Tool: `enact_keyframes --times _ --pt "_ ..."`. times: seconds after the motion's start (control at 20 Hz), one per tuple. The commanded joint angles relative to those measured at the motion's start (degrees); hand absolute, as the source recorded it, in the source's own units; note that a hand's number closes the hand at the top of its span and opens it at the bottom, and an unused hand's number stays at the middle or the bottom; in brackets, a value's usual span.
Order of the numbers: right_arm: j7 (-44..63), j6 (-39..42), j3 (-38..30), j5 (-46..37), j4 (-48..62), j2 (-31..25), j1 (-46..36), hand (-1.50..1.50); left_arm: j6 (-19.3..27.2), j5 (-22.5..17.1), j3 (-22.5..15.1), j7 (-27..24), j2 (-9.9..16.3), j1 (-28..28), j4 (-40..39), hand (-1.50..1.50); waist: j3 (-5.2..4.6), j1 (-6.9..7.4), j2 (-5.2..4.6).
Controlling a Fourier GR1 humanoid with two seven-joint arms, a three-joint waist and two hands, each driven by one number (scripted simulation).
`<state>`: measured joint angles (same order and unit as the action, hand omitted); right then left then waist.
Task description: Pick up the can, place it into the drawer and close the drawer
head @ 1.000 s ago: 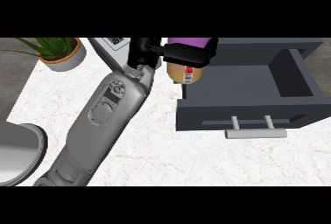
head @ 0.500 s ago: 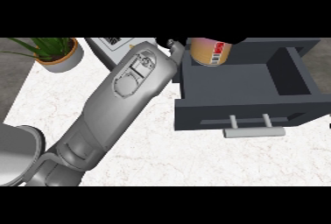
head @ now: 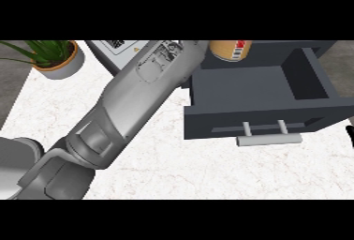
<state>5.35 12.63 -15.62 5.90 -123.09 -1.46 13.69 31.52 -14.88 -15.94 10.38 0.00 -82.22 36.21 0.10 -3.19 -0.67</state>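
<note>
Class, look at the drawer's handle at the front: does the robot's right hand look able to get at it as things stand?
Probably yes. The handle juts out from the open drawer with bare counter around it, and the right hand shows only as a sliver at the right edge, with nothing between them.

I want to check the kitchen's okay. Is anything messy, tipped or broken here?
Nothing looks spilled or broken. The drawer is pulled open, and the can is held by the left hand over its back edge, partly cut off by the view. The plant stands upright.
</note>
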Motion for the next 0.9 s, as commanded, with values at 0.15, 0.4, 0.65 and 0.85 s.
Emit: enact_keyframes --times 0.15,0.4,0.65,0.85 --pt "-0.67 0.63 0.11 -0.35 -0.08 -0.32 0.56 -1.5 -1.44 -4.09 -1.69 -5.33 0.0 -2.14 -8.51 1.5 0.01 -0.46 -0.17" --pt "3.61 -0.32 -1.52 1.56 0.36 -2.75 -4.37 -1.5 0.14 -7.43 -5.06 -5.92 0.0 -3.77 -11.01 1.5 0.01 -1.13 -0.39" --pt "1.12 -1.16 1.6 -2.41 0.54 -0.11 -2.9 -1.5 2.85 -9.23 -9.1 -9.53 0.0 -2.06 -12.53 1.5 0.04 -2.15 -0.54" --pt "3.38 -0.28 -1.25 1.71 1.19 -2.39 -4.93 -1.5 4.22 -10.5 -12.49 -8.57 0.0 -2.67 -12.73 1.5 0.06 -2.55 -0.43"
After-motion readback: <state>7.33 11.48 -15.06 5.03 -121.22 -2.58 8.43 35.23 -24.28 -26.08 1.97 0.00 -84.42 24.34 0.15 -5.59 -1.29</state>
